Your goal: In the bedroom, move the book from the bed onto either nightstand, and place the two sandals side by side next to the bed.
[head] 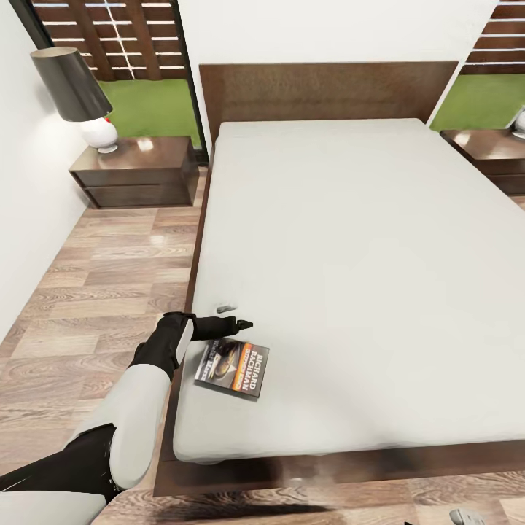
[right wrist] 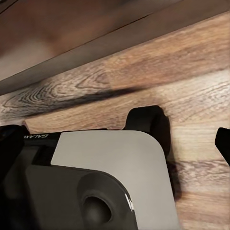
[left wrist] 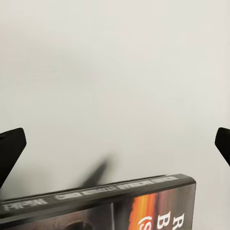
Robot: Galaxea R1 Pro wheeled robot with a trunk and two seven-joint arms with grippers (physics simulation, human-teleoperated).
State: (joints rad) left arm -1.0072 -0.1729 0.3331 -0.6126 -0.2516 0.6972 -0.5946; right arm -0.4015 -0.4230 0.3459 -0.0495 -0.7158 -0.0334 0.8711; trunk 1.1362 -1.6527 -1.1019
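The book (head: 233,368), a thin dark paperback with an orange picture and white "Richard Bachman" lettering, lies flat on the bed's light-grey mattress (head: 350,240) near its front left corner. My left gripper (head: 235,318) hovers just beyond the book's far edge, open, with nothing between its fingers. In the left wrist view the book's spine (left wrist: 110,199) lies close below the widely spread fingertips (left wrist: 10,146). My right gripper (right wrist: 115,143) hangs open over the wood floor beside my own base. A dark-brown nightstand (head: 135,171) stands left of the headboard. The sandals are out of view.
A white lamp with a black shade (head: 76,91) stands on the left nightstand. A second nightstand (head: 485,149) sits at the bed's right. A strip of wood-plank floor (head: 95,292) runs between the white left wall and the dark bed frame (head: 321,467).
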